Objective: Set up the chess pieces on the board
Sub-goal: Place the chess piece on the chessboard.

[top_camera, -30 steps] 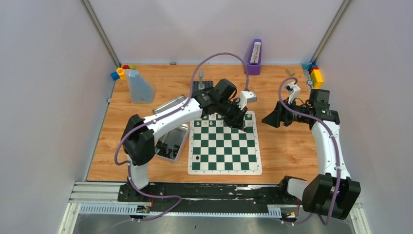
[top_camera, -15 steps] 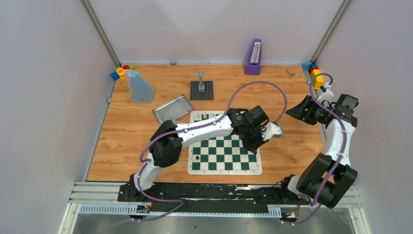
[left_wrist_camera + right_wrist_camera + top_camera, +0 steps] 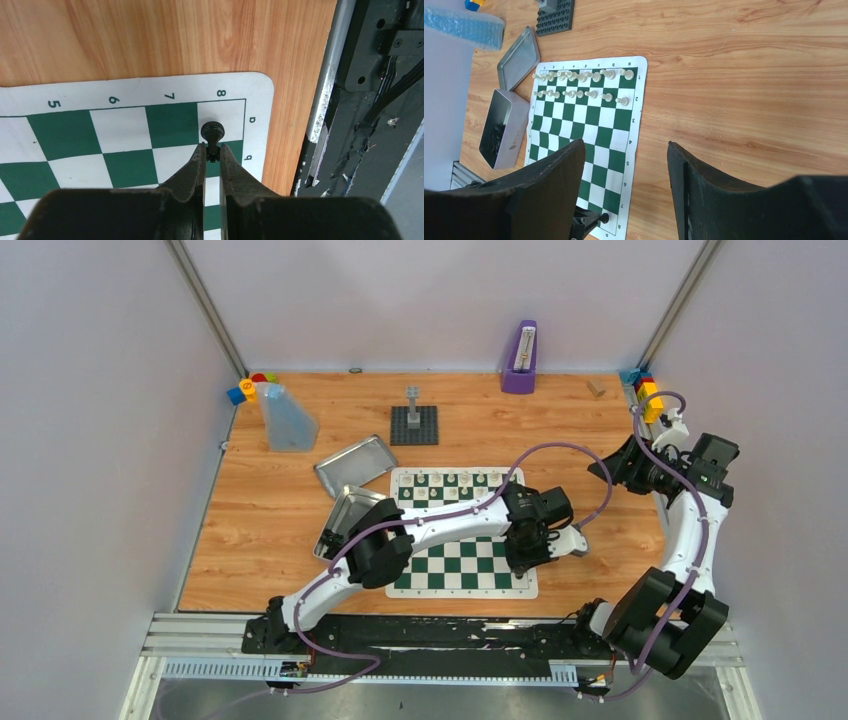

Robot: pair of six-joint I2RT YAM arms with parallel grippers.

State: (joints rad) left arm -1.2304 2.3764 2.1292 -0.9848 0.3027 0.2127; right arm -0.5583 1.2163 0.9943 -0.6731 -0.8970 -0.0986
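While the left gripper [image 3: 212, 152] pinches a black rook [image 3: 212, 131] upright at the 5 o'clock corner of the board [image 3: 120, 125], cream pieces [image 3: 455, 483] fill two rows along its 12 o'clock edge — the right gripper [image 3: 625, 150] hangs agape and empty, off toward 2 o'clock.

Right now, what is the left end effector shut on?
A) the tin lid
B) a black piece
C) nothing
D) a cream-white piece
B: in the left wrist view, the left end effector pinches a black piece by its stem, at the corner of the board near the 8 mark.
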